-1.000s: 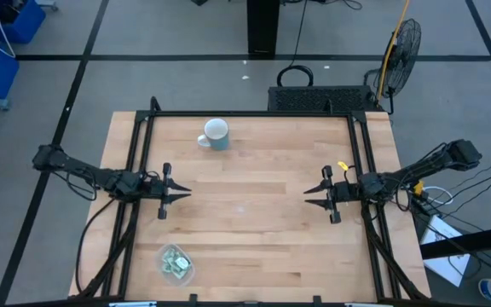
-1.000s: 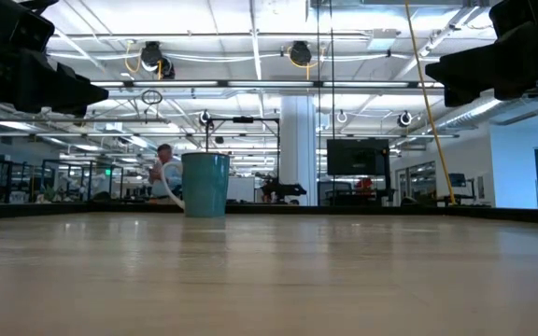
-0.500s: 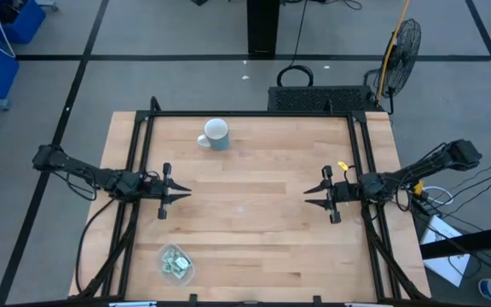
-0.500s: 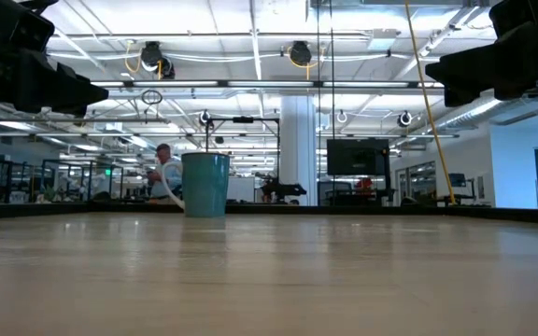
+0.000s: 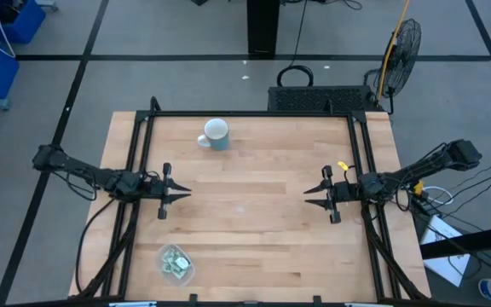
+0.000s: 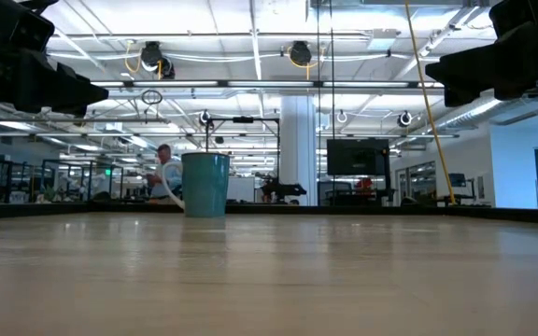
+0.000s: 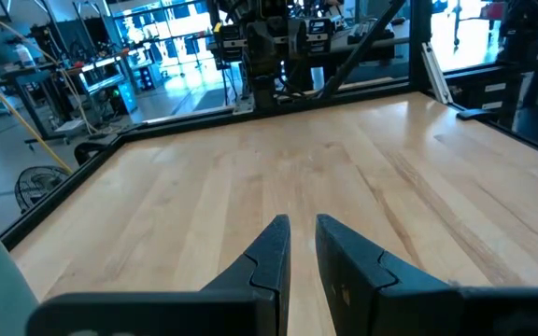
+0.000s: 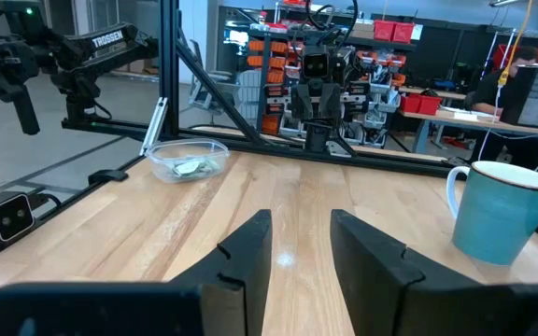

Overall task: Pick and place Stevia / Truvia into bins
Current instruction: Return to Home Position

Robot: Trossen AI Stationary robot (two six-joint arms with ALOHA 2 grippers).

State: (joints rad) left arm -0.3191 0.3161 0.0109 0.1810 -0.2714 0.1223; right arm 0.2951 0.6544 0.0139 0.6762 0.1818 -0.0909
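The clear round bin (image 5: 177,264) sits near the table's near-left corner, and several pale green and white Stevia packets (image 5: 175,263) lie inside it. The right wrist view also shows the bin (image 8: 187,157) with the packets (image 8: 190,168) on its bottom. My left gripper (image 5: 184,194) hovers at the table's left side, pointing right, its fingers slightly apart (image 7: 302,226) over bare wood. My right gripper (image 5: 307,194) hovers at the right side, pointing left, open (image 8: 302,222). Neither is near the bin. I see no packet lying outside the bin.
A white and pale blue mug (image 5: 215,135) stands upright near the table's far edge, left of centre, also seen in the low view (image 6: 205,184) and the right wrist view (image 8: 498,210). A black frame (image 5: 245,114) borders the table. Bare wood lies between the grippers.
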